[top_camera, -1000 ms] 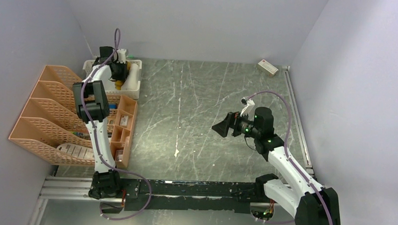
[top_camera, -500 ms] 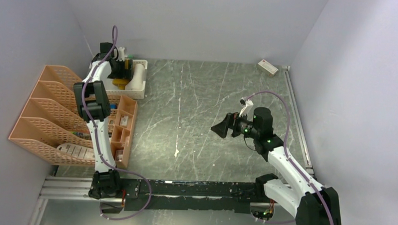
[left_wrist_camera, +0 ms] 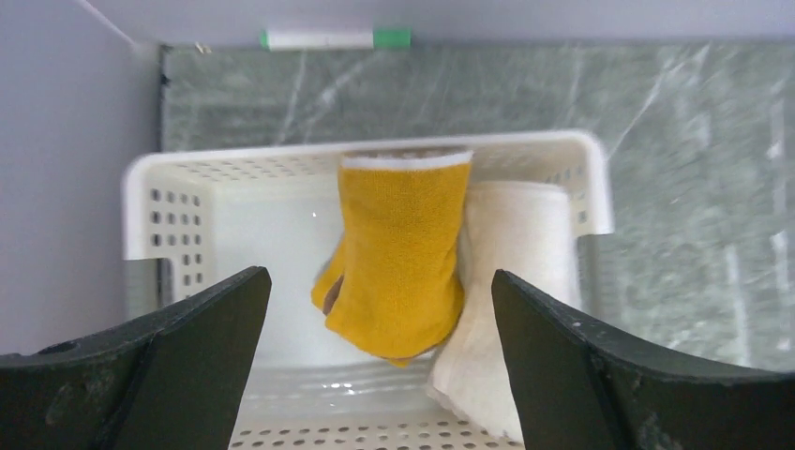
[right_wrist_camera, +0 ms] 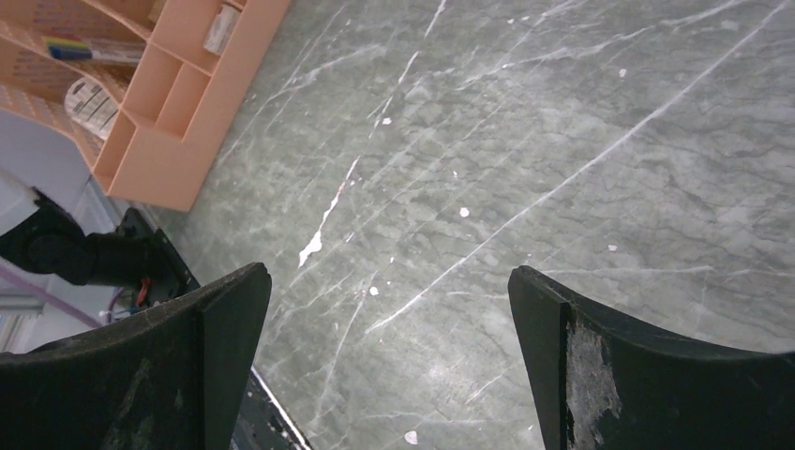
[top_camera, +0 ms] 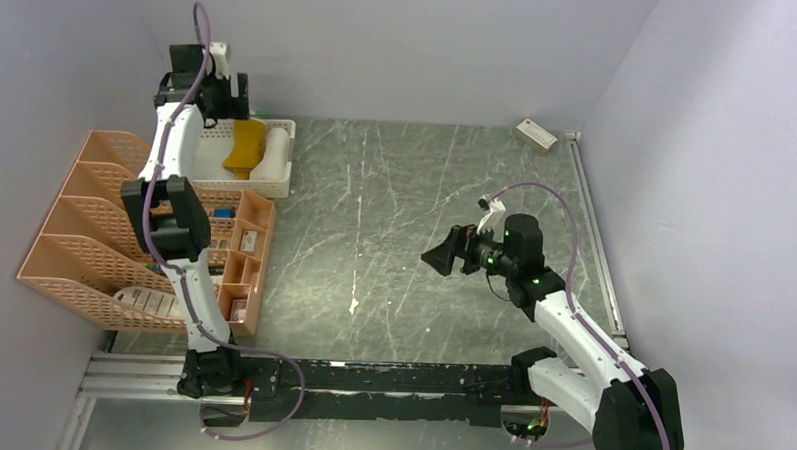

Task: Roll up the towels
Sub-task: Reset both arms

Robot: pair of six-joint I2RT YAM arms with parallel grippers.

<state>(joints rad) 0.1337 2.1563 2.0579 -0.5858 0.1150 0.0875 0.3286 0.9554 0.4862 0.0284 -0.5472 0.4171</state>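
Two rolled towels lie side by side in the white basket at the back left. The mustard-yellow towel is loosely rolled and leans on the off-white towel to its right. From above, the yellow towel and the off-white towel fill the right half of the basket. My left gripper hangs open above the basket, touching neither roll; from above, the left gripper sits high near the back wall. My right gripper hovers open over bare table, and the right gripper has nothing between its fingers.
An orange file rack with a small compartment tray stands along the left wall, in front of the basket. A small white-and-red box lies at the back right corner. A green-and-white marker lies behind the basket.
The left gripper opened, let go of the yellow towel in the basket, then rose and drew back toward the rear wall. The right arm has not moved.
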